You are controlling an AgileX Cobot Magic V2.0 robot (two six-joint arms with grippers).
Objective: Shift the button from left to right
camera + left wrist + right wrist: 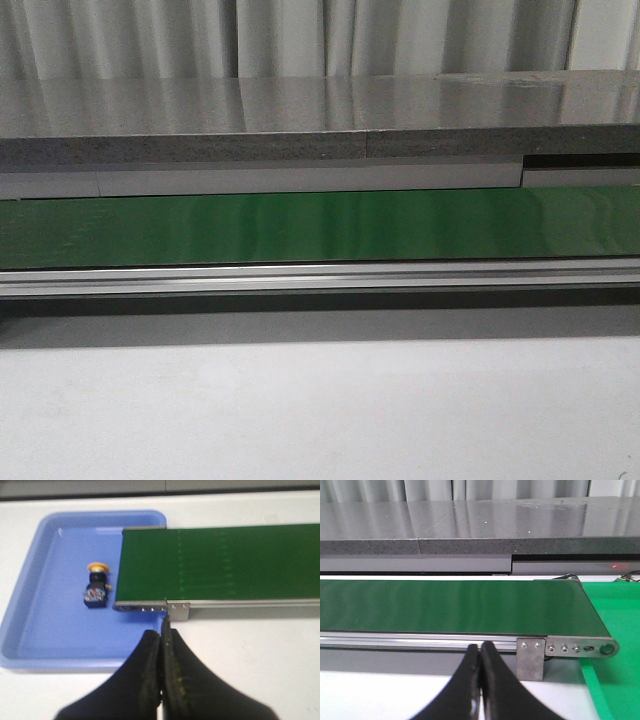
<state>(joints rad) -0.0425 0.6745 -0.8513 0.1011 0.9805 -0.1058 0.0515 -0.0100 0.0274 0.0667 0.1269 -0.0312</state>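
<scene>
The button point(96, 585), a yellow-orange cap on a black body, lies on its side in a blue tray point(45, 630), just beside the end of the green belt point(220, 562). My left gripper point(162, 635) is shut and empty, above the tray's near rim and apart from the button. My right gripper point(480, 650) is shut and empty, in front of the belt's aluminium rail point(420, 640) near the belt's other end. The front view shows the belt point(320, 225) with nothing on it; neither gripper nor the button shows there.
A green tray or mat point(615, 680) lies under the belt's right end. A metal bracket point(530, 657) hangs from the rail there. A grey stone-like ledge point(300, 125) runs behind the belt. White tabletop point(320, 410) lies in front.
</scene>
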